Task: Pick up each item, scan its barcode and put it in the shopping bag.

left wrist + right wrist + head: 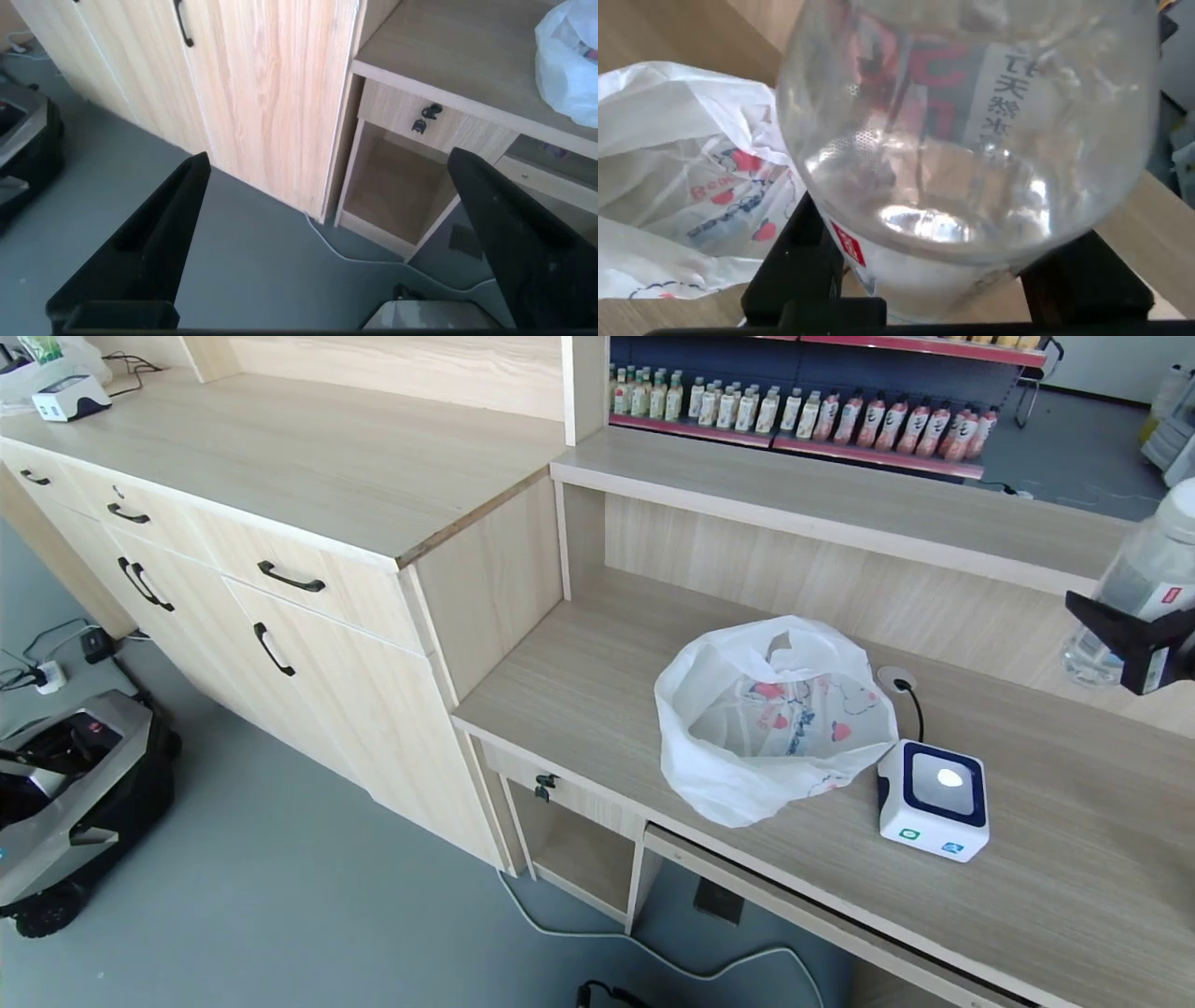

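Note:
A clear water bottle [1141, 569] with a red and white label hangs upright above the desk's right end, and my right gripper [1144, 649] is shut on its lower part. In the right wrist view the bottle [971, 140] sits between the black fingers [808, 271]. The white shopping bag [775, 728] lies open on the desk [579, 691], with the bag [673, 205] below and beside the bottle. A white scanner [934, 798] with a lit window stands right of the bag. My left gripper [327, 243] hangs open over the floor, left of the desk.
Tall cabinets with black handles [289, 581] stand left of the desk. A raised counter ledge [840, 499] runs behind it, with shelves of drinks [794, 411] beyond. A cable [653, 952] crosses the floor. A grey wheeled machine [65, 793] stands at far left.

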Robot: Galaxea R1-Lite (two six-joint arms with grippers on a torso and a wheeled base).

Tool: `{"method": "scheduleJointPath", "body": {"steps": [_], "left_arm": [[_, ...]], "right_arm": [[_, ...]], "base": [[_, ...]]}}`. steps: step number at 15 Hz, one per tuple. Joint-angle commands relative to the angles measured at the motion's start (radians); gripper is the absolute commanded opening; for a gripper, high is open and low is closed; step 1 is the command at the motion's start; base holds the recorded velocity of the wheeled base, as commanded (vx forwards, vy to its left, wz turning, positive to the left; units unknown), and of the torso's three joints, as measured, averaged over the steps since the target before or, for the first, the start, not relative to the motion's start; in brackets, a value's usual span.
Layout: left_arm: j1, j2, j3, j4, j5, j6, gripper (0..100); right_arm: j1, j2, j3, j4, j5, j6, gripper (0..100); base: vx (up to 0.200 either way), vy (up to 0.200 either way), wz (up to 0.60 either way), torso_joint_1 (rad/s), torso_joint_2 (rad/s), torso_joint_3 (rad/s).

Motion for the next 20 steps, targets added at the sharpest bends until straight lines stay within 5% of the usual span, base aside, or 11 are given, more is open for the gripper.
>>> {"method": "scheduleJointPath", "body": {"steps": [1, 7, 20], "left_arm": [[0.000, 0.000, 0.000, -0.001, 0.000, -0.001, 100], [0.000, 0.000, 0.000, -0.001, 0.000, -0.001, 100], [0.000, 0.000, 0.000, -0.001, 0.000, -0.001, 100]], "right_arm": [[0.138, 0.239, -0.108, -0.023, -0.022, 0.072, 0], [0.309, 0.574, -0.242, -0.224, -0.020, 0.343, 0], [0.315, 0.844, -0.429, -0.312, -0.023, 0.335, 0]], "base": [[0.000, 0.000, 0.00, 0.000, 0.00, 0.000], [0.000, 0.000, 0.00, 0.000, 0.00, 0.000], [0.000, 0.000, 0.00, 0.000, 0.00, 0.000]]}}
